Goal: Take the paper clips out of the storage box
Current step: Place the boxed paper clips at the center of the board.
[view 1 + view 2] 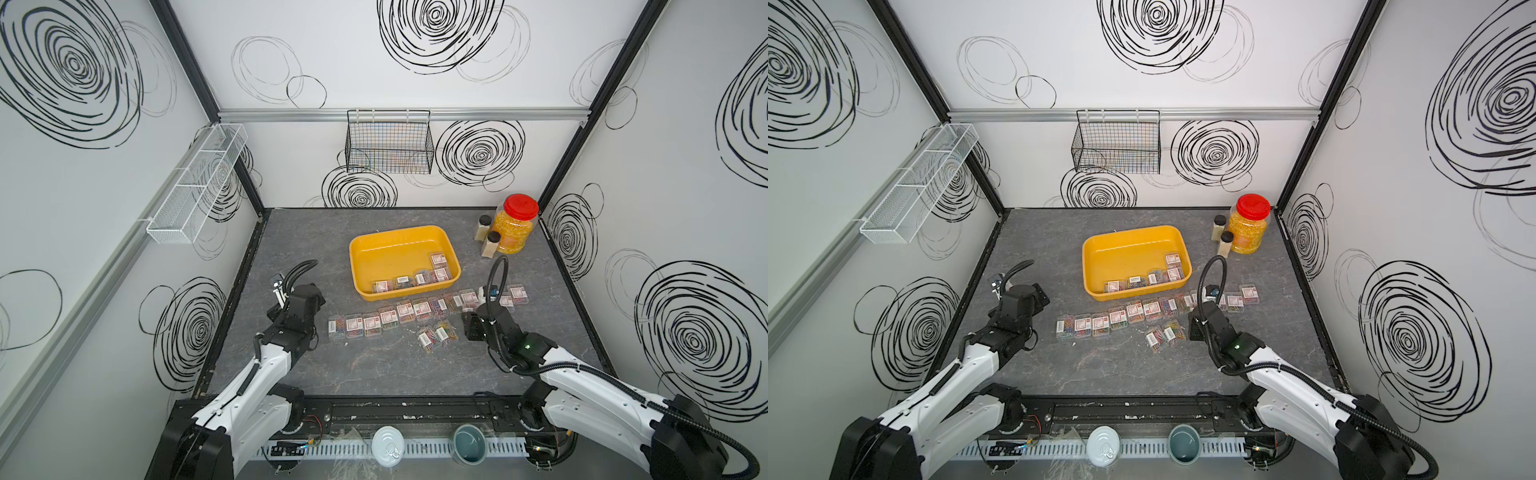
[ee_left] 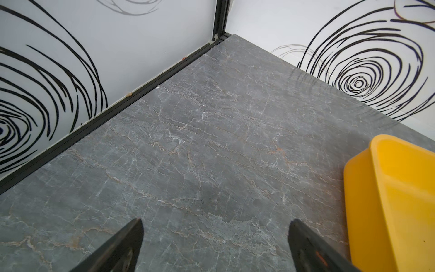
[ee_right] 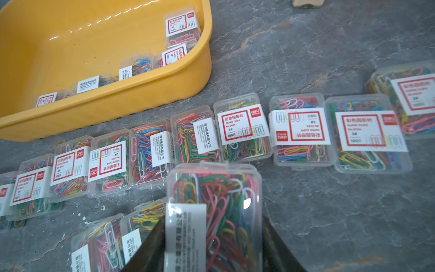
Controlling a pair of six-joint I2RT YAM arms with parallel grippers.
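Bearing the storage box [image 1: 386,253], grey marbled tabletop [image 1: 374,374] meets swirl-printed walls [image 1: 332,50].

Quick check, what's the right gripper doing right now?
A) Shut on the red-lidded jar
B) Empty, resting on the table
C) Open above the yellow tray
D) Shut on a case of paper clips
D: in the right wrist view the right gripper is closed on a clear case of paper clips, outside the yellow tray.

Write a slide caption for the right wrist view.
Right gripper holds one case of paper clips beside the row on the table; five cases sit in the storage box.
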